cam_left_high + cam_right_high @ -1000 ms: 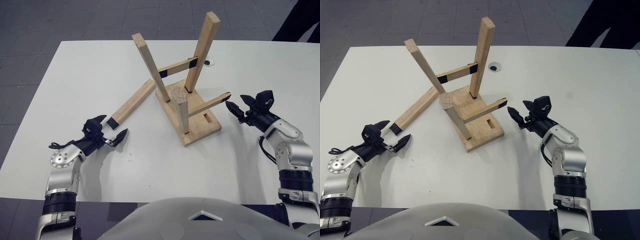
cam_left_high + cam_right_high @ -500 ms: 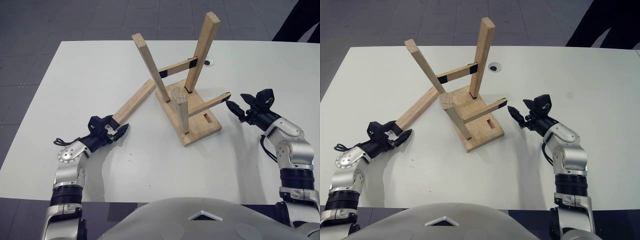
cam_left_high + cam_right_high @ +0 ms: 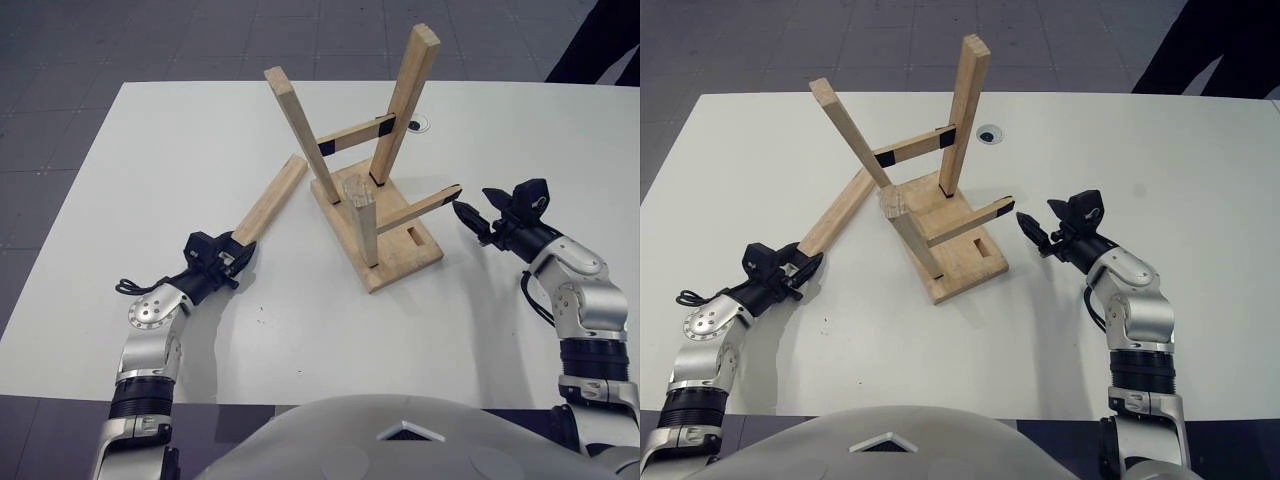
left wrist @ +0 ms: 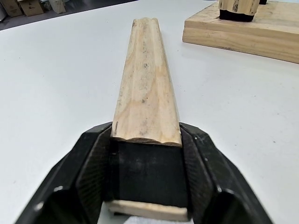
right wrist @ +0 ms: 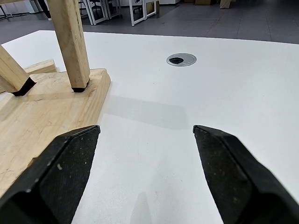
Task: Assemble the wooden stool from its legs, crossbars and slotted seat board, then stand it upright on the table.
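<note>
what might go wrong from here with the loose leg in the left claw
The left claw is shut on the black-tipped end of the loose light wooden leg, so the long piece may droop or twist when lifted. That tip probably goes into the empty slot of the pale wooden seat board, so a regrasp may be needed. Swinging it could knock the three standing legs.

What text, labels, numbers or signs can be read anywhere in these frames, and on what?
None can be read.
The loose leg, the seat board and the table carry no print.
Boxes in the room behind are too blurred to tell.
</note>
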